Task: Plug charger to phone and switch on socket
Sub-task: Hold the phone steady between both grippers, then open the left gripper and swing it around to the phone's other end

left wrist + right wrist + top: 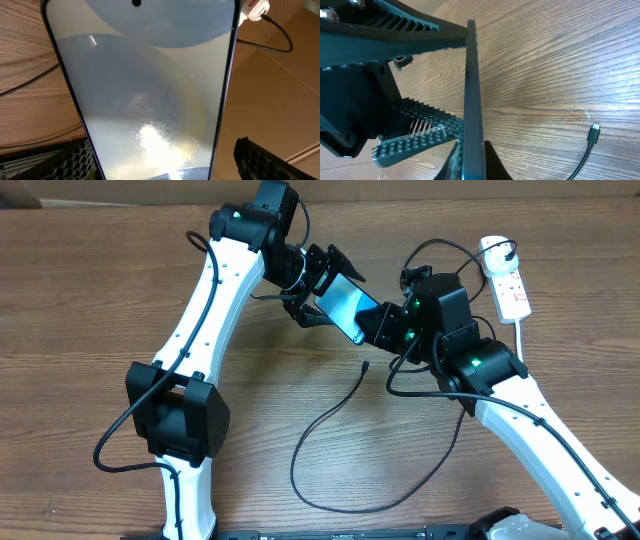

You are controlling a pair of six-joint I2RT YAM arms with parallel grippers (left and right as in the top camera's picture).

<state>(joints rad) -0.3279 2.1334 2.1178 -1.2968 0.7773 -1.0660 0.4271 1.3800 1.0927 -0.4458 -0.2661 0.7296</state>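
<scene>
The phone (343, 304), with a light blue screen, is held in the air between both grippers. My right gripper (374, 325) is shut on its lower end, and its jaws (475, 162) pinch the phone's two faces (471, 90). My left gripper (316, 286) straddles the phone's upper end. Its fingers (160, 165) lie either side of the screen (145, 85), with a gap at the right finger. The charger cable (318, 420) lies on the table, and its small plug tip (366, 366) is loose below the phone. The tip also shows in the right wrist view (594, 132). The white socket (506, 275) lies at the far right.
A black cable runs into the socket's far end (256, 7). The socket's thick white cord (519, 340) trails towards the right arm. A cardboard surface (280, 90) borders the far side of the wooden table (80, 310).
</scene>
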